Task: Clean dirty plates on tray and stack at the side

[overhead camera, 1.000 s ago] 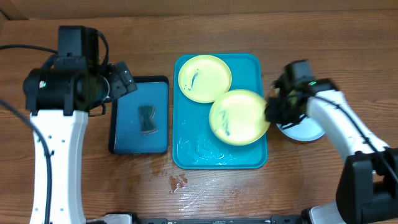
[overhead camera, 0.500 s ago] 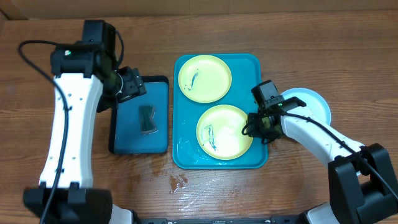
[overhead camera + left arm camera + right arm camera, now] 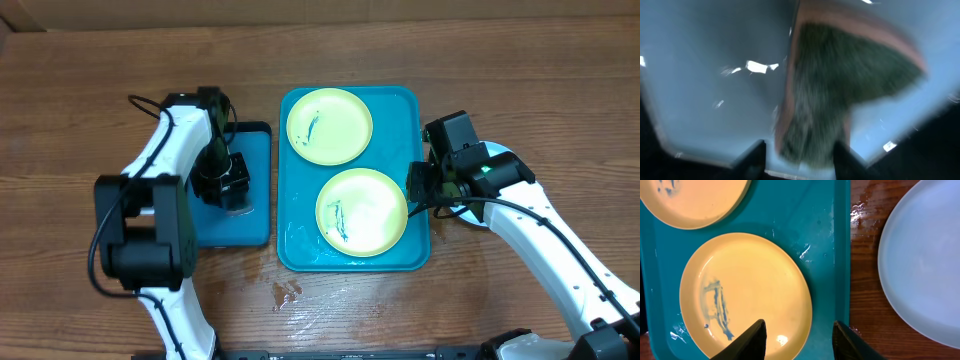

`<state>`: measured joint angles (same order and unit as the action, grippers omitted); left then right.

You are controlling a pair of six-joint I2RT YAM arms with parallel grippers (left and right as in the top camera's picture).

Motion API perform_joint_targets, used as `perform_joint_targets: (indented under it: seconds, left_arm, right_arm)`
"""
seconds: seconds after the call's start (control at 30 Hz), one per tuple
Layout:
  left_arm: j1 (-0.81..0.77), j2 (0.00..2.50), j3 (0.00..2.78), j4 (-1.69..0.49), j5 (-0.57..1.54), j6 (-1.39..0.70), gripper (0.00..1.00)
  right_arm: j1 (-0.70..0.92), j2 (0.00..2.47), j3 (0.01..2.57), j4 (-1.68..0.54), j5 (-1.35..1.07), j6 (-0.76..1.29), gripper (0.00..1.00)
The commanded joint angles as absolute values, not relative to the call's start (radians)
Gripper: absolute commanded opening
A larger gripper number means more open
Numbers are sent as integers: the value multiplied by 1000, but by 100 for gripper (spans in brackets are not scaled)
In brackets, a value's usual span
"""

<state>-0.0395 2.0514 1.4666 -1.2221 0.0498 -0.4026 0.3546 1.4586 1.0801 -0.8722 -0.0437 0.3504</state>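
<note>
right claw (image 3: 799,340) just let go, jaws apart; smeared yellow-green round plastic plate (image 3: 745,300) sits flat on the teal plastic tray (image 3: 825,230). left claw (image 3: 800,159) dropped onto the dark green sponge (image 3: 840,85), grip unclear. scrubbing looks next.

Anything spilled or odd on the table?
Yes: a small wet splash on the brown wooden table, just in front of the large teal rectangular plastic tray. Liquid also glistens in that tray's near-left corner.
</note>
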Motion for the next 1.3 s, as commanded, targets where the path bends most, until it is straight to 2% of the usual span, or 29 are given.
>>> perform_joint_targets:
  seconds: [0.0, 0.07, 0.1, 0.47, 0.67, 0.83, 0.93, 1.1, 1.27]
  left_arm:
    - [-46, 2113, 1462, -1205, 72, -381, 22]
    - [-46, 2130, 1462, -1181, 70, -381, 14]
    - [-46, 2134, 1462, -1168, 71, -381, 4]
    - [-45, 2036, 1606, -1251, 96, -369, 4]
    - [-50, 1969, 1614, -1235, 22, -371, 4]
    - [-63, 1982, 1503, -1148, 18, -389, 4]
    - [-67, 1991, 1412, -1074, 28, -397, 4]
    - [-66, 1992, 1297, -979, 25, -396, 4]
    - [-65, 1983, 1325, -1030, 27, -385, 5]
  right_arm:
    - [353, 1456, 1097, -875, -38, 337, 45]
    - [353, 1456, 1097, -874, -38, 337, 45]
    - [353, 1456, 1097, -874, -39, 337, 45]
    - [352, 1456, 1097, -873, -38, 337, 45]
    - [352, 1456, 1097, -873, -38, 337, 45]
    - [352, 1456, 1097, -873, -36, 337, 44]
    - [352, 1456, 1097, -875, 5, 379, 39]
    - [345, 1465, 1094, -877, 76, 468, 41]
    - [313, 1499, 1092, -887, 8, 491, 42]
